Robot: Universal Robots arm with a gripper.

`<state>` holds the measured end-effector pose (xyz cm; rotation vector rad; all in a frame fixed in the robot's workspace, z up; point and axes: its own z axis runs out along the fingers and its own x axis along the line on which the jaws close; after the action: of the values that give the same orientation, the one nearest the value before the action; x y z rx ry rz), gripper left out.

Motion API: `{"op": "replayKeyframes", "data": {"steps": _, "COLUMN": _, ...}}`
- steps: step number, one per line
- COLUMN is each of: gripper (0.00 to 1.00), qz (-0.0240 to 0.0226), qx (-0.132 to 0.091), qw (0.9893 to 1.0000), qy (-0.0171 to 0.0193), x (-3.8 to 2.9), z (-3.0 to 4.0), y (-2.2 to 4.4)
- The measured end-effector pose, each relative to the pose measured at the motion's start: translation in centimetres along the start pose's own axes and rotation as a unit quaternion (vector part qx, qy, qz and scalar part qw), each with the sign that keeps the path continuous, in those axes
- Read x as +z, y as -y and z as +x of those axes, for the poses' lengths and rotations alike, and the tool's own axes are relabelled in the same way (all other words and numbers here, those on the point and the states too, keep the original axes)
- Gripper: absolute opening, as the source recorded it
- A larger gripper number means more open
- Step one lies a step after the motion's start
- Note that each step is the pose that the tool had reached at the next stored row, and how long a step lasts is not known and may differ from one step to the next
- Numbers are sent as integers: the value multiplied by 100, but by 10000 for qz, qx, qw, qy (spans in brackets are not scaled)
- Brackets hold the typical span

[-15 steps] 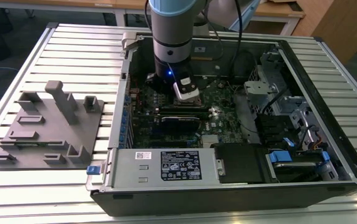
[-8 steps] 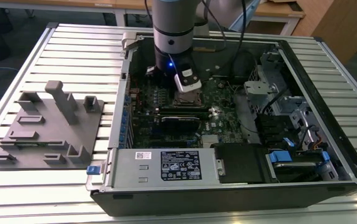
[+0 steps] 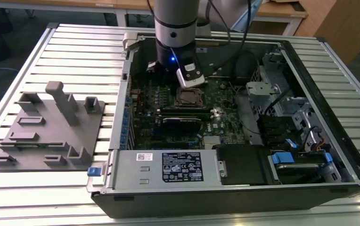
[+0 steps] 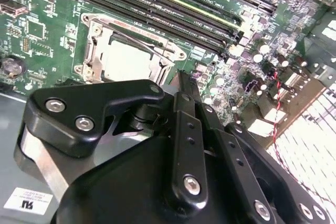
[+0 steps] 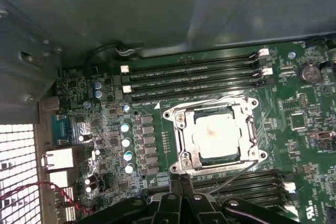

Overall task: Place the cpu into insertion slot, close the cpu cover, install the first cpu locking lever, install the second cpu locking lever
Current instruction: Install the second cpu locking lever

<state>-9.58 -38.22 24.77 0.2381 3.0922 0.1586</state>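
My jaws (image 5: 181,184) are pressed together and empty, poised just beside the insertion slot (image 5: 215,136). The cpu (image 5: 214,137) lies in it under the lowered cpu cover (image 5: 247,129), at centre right of the first wrist view.

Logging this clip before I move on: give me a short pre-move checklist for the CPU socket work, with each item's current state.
1. cpu seated in the insertion slot: ok.
2. cpu cover closed flat over the chip: ok, as far as the first wrist view shows.
3. Locking levers latched: cannot tell; thin wires run along the socket edges.
4. gripper empty: ok.
5. Gripper close to the socket edge: ok.
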Motion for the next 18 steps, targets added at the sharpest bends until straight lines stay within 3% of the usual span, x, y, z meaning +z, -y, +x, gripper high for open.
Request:
{"op": "replayKeyframes", "data": {"steps": 4, "gripper": 10, "qz": -1, "qx": -1, "qw": 10000, "qy": 0, "x": -6, "z": -8, "y": -2}}
{"op": "replayKeyframes", "data": {"steps": 13, "gripper": 10, "qz": 5, "qx": 0, "qw": 10000, "qy": 1, "x": 2, "z": -194, "y": -29}}
{"op": "replayKeyframes", "data": {"steps": 18, "gripper": 10, "qz": 6, "qx": 0, "qw": 10000, "qy": 0, "x": -1, "z": -219, "y": 18}}
